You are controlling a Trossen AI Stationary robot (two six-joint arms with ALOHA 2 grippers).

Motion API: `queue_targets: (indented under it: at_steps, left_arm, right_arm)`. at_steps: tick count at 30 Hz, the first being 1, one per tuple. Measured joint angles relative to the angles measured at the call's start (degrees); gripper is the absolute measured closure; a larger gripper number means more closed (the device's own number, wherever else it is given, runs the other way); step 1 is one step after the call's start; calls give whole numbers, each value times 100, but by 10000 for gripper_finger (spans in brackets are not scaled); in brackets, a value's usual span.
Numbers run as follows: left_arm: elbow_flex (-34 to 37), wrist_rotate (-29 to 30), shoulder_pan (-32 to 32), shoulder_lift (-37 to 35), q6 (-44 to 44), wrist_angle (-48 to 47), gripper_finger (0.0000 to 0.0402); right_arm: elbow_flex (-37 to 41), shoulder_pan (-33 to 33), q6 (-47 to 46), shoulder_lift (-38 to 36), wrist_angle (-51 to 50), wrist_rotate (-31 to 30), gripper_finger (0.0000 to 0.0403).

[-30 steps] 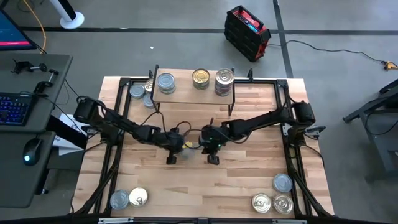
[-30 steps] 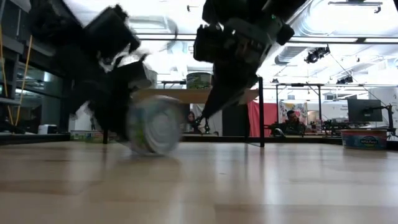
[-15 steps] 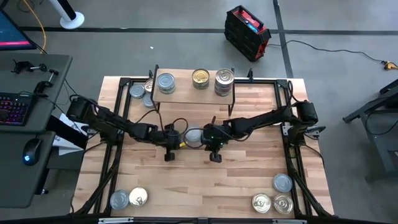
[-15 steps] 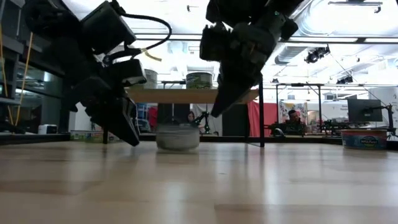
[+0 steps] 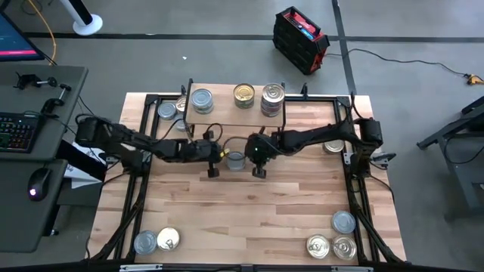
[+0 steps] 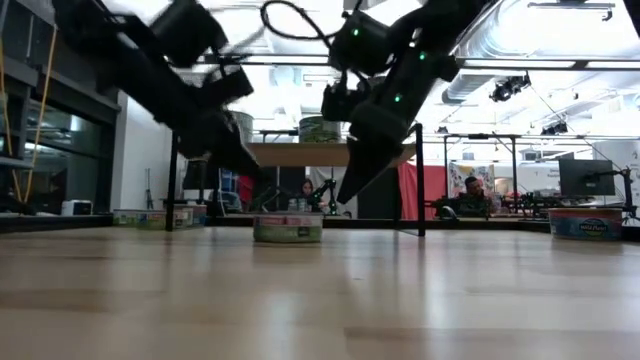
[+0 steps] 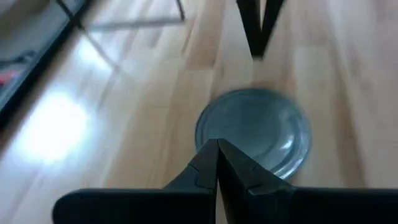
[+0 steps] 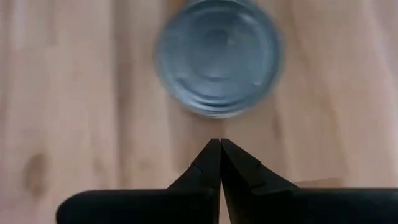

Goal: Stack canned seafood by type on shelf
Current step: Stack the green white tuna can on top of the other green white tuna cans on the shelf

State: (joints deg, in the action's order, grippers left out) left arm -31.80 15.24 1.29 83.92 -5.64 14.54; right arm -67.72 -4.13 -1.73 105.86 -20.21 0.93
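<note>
The canned seafood I'm working on right now is one silver-lidded tin [image 5: 236, 160] standing upright on the tabletop [image 5: 249, 219], near the middle and just in front of the shelf [image 5: 234, 112]. From my left wrist camera I see the left gripper [image 7: 217, 149] with its two fingers pressed together into a point, the tip over the near edge of the tin's lid; I cannot tell whether it touches. From the right wrist camera the right gripper [image 8: 220, 146] is likewise pinched together with nothing between the fingers, its tip just short of the tin's rim. In the overhead view the left gripper sits just to the left of the tin and the right gripper just to its right, so the tin lies between the two, held by neither. Across the table at low level the tin [image 6: 288, 227] rests flat, with both arms slanting down toward it from above. On the shelf's board I count three cans in a row: a silver one at the left [image 5: 202, 100], a gold one in the middle [image 5: 243, 94] and a taller silver stack at the right [image 5: 272, 99]. More tins wait at the near left corner [image 5: 156, 241] and the near right corner [image 5: 333, 240], and a few sit at the far left beside the shelf [image 5: 170, 113].
</note>
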Motion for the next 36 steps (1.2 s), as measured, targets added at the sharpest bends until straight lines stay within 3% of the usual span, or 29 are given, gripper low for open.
queue_targets:
  at_steps: [7,23,36]
  left_arm:
    - [-12,-584,77,703,368,349,401]
    - [-27,-491,-669,993,1301,540,402]
    - [-13,137,-1481,982,1702,621,401]
  right_arm:
    - [2,-187,28,245,23,127,403]
    - [2,268,-491,304,418,399,403]
    - [-2,812,-620,127,274,623,403]
